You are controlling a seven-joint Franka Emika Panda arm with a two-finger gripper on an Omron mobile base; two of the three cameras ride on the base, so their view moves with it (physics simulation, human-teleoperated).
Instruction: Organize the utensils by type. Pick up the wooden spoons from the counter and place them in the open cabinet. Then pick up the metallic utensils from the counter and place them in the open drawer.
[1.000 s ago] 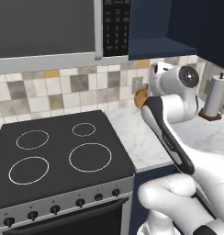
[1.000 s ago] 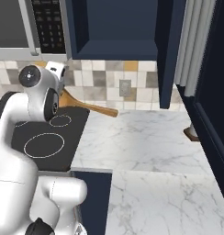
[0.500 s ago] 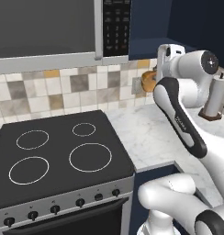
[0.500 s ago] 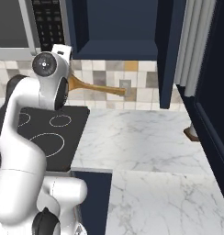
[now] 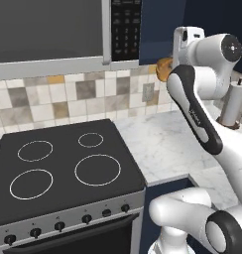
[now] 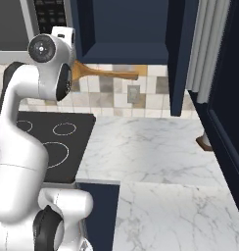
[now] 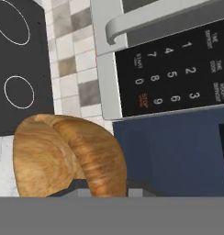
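Carrying a wooden spoon (image 6: 106, 73) high up now, my gripper (image 7: 104, 186) clamped on it down by the bowl end, with the handle sticking out to the right in the right base view, level with the floor of the open cabinet (image 6: 122, 49).

Going left to right: the black stovetop (image 5: 63, 166) sits at far left, all four rings bare. Above it hangs the microwave (image 5: 53, 32), and its keypad (image 7: 171, 69) looms large in the hand view, so my wrist is very near that panel. Next comes the spoon's rounded wooden bowl (image 7: 70, 156), right at my fingertips. Then the cabinet, dark inside, its shelf edge just beyond the handle tip. Below lies the white marble counter (image 6: 151, 152), and at far right a paper towel holder (image 5: 234, 106) stands upright by the wall.

How I'd do this well: the handle leads, so I'd judge it best to swing right, away from the microwave, then push forward so the handle passes over the shelf lip rather than striking it. Keep the spoon level, get the bowl well inside, and only then let go. I cannot make out any metallic utensils from here.
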